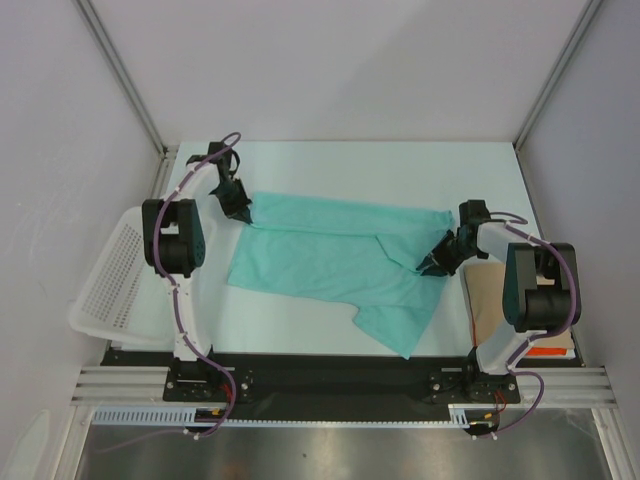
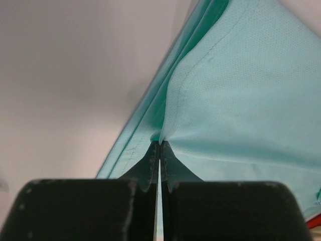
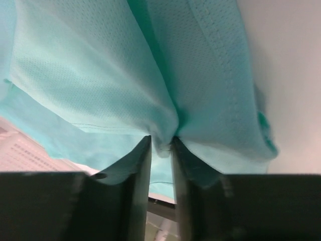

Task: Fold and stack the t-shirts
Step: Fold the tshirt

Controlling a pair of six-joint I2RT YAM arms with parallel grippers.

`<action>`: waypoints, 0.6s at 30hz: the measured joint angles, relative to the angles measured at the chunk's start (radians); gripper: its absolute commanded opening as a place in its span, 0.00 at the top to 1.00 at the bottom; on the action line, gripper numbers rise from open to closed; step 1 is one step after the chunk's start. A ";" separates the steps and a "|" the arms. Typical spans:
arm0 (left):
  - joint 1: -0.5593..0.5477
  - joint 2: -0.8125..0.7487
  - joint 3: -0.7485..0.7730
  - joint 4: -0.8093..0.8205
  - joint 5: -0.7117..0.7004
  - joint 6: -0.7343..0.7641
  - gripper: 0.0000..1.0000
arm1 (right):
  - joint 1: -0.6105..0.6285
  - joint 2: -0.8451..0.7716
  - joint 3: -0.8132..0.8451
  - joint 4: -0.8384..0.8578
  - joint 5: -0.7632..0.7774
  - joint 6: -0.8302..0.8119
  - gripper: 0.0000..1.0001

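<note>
The right pincer (image 1: 435, 265) is the one nearer to the arm bases. In its wrist view the two fingers are still partly open around a bunch of the teal t-shirt (image 1: 320, 255), and the cloth sits in the narrow gap between them. The left pincer (image 1: 238, 205) is farther out, with its fingers pressed fully together on a fold of the same cloth, at the shirt's far left corner. The t-shirt lies spread and wrinkled on the table (image 1: 380, 170) between the two pincers. One flap trails toward the near edge, below the right pincer.

I judge that the step in hand is the grasp for a fold; no folded stack is to be seen. The next move calls for both pincers to lift together and carry the held edges over the cloth, pulling it taut so it does not bunch.

A brown cardboard sheet (image 1: 487, 290) lies just beside the right pincer, on its outer side. A white mesh basket (image 1: 110, 275) stands outside the left arm, well apart from the left pincer. Neither blocks the path, but the trailing flap may drag.
</note>
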 measured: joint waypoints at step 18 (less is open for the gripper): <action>0.000 -0.003 0.018 0.002 -0.001 0.000 0.99 | -0.003 0.023 0.034 -0.024 -0.016 -0.006 0.75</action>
